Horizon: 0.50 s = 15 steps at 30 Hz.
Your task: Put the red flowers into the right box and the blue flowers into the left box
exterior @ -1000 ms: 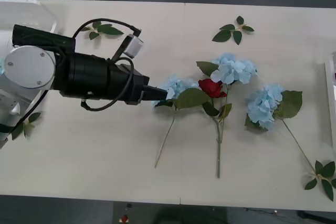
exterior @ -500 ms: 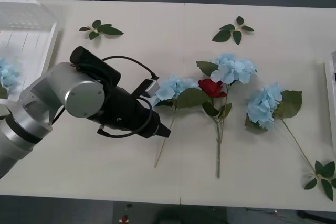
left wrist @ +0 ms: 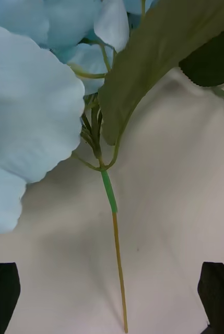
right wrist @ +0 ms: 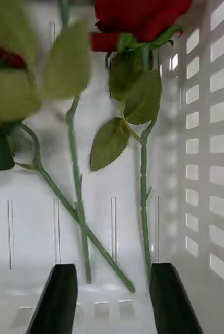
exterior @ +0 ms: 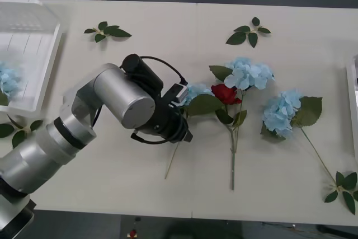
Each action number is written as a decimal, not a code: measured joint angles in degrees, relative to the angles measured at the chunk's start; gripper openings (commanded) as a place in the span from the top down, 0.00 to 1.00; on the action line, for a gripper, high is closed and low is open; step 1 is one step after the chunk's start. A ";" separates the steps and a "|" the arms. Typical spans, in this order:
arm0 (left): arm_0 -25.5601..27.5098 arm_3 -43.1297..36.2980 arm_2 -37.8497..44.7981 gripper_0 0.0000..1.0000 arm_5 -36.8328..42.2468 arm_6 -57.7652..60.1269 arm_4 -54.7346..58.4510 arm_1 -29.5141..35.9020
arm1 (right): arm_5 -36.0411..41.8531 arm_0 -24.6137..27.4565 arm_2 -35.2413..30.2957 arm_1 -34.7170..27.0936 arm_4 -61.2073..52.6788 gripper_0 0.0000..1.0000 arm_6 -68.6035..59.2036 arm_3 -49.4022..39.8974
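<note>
Item 1, left gripper [left wrist: 112,297]: black fingers spread wide, one at each lower corner of the left wrist view, holding nothing. In the front view it sits at frame centre, over the stem of the nearest blue flower [exterior: 193,92].

Item 2, that blue flower: head at frame centre, partly behind the wrist; its pale stem [left wrist: 118,261] runs midway between the open fingers, bare below a green collar.

Item 3, other blue flowers: one [exterior: 249,73] upper right of centre, one [exterior: 281,111] at right, one [exterior: 8,79] already in the left box [exterior: 47,62] at upper left.

Item 4, red flower [exterior: 225,93]: on the table just right of centre, its leaves touching the nearest blue flower's leaf.

Item 5, right gripper [right wrist: 113,300]: black fingers apart, empty, inside the right box [right wrist: 205,156] above three red roses [right wrist: 138,15].

Handling note: the step looks like a stem grasp. Best done by descending straight, keeping the stem centred, closing on bare stem below the collar, clear of the large leaf [left wrist: 158,57], then lifting gently so the neighbouring rose is not dragged along.
</note>
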 measured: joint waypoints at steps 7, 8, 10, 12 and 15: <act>-2.63 7.21 -4.19 0.00 -3.74 -0.01 -0.14 -1.96 | 0.52 0.00 1.92 0.00 -0.65 0.41 0.00 -0.01; -3.14 8.10 -5.23 0.00 -4.27 -0.01 -0.15 -1.96 | 1.36 -0.02 2.18 0.00 -1.09 0.38 0.00 -0.09; -3.98 9.41 -7.21 0.00 -5.38 -0.01 -0.16 -1.96 | 3.65 -0.02 2.44 0.00 -1.29 0.36 0.01 -1.07; -4.83 10.43 -9.29 0.00 -6.09 -0.01 -0.27 -1.96 | 5.23 0.00 2.43 0.00 -1.08 0.36 0.02 -3.07; -6.72 11.43 -12.29 0.03 -6.15 -0.01 -0.62 -1.96 | 5.22 0.75 2.43 0.00 -0.91 0.36 0.02 -8.24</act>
